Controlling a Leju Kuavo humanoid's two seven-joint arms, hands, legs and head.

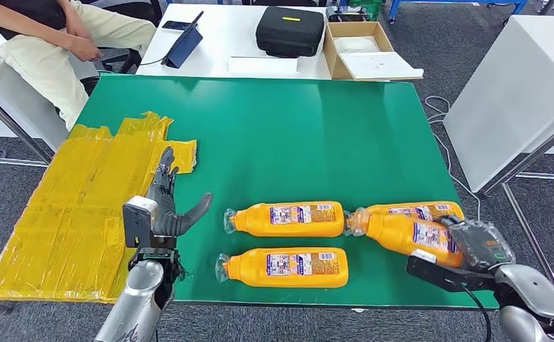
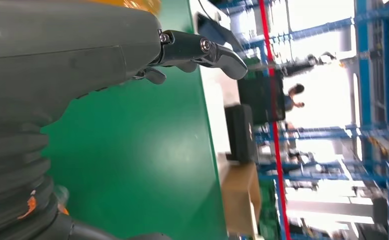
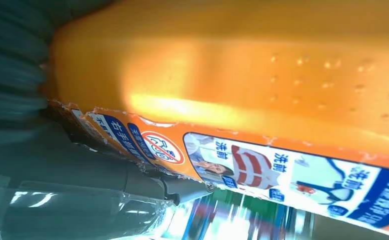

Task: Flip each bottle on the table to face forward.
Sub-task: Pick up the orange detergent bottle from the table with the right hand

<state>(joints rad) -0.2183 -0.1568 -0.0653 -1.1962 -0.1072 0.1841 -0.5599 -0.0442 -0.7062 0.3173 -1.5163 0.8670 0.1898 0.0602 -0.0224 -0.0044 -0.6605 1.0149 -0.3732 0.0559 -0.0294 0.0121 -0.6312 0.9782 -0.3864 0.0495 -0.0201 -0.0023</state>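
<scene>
From the head view, four bottles lie near the table's front edge; the right hand holds the right bottle, which may knock its neighbour. In the left wrist view, the left hand is empty, its fingers spread. In the right wrist view, the grip looks shallow, so a slip seems possible.

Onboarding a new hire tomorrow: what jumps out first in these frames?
Four orange bottles lie on their sides near the front edge of the green table, caps pointing to the robot's left. The right hand is on the front one of the right-side pair, its label close up in the right wrist view. The left hand hovers open beside a patch of yellow tape covering the table's left edge.
</scene>
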